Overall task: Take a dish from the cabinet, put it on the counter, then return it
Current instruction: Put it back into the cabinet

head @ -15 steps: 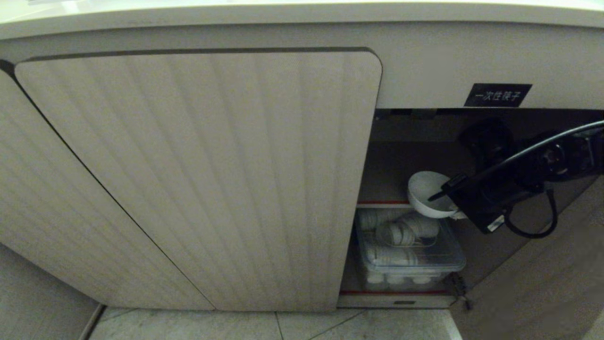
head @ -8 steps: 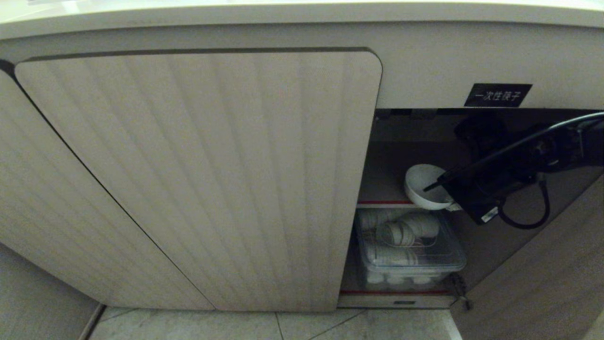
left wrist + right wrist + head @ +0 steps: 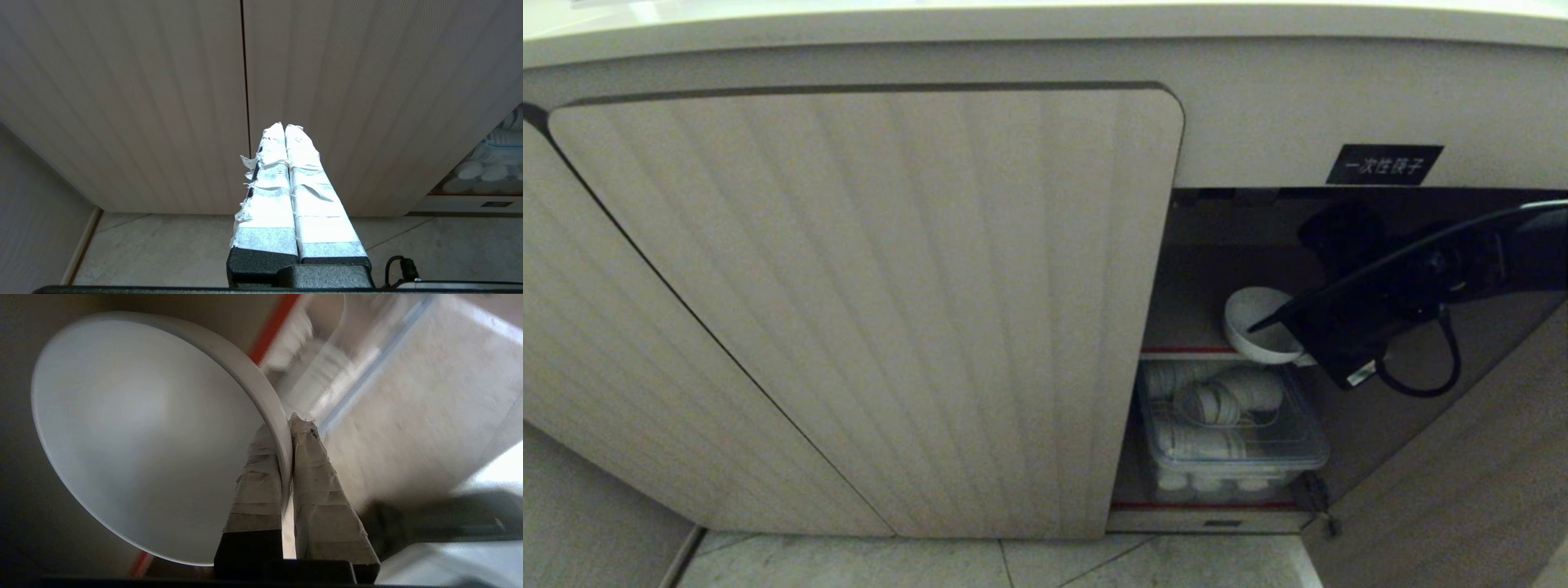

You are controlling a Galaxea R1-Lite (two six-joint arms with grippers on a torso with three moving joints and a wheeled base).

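Two taped fingers [image 3: 257, 486] of the right gripper [image 3: 1305, 347] were clamped on the dish [image 3: 1258, 327], one inside the rim and one outside, so the wall ran between them. From that pinch the bowl extended away from the fingertips toward the closed door [image 3: 874, 302]. Being round, it had no long axis; its mouth faced up and somewhat outward. It sat at the front edge of the red-edged upper shelf [image 3: 1184, 351] of the cabinet [image 3: 1258, 106]; whether its base touched could not be determined. A clear lidded box [image 3: 1233, 441] of crockery stood on the shelf below. The left gripper [image 3: 285, 130], fingers pressed together and empty, was parked low before the closed doors, well apart, so the right arm was nearer. The counter [image 3: 1045, 24] lay above.
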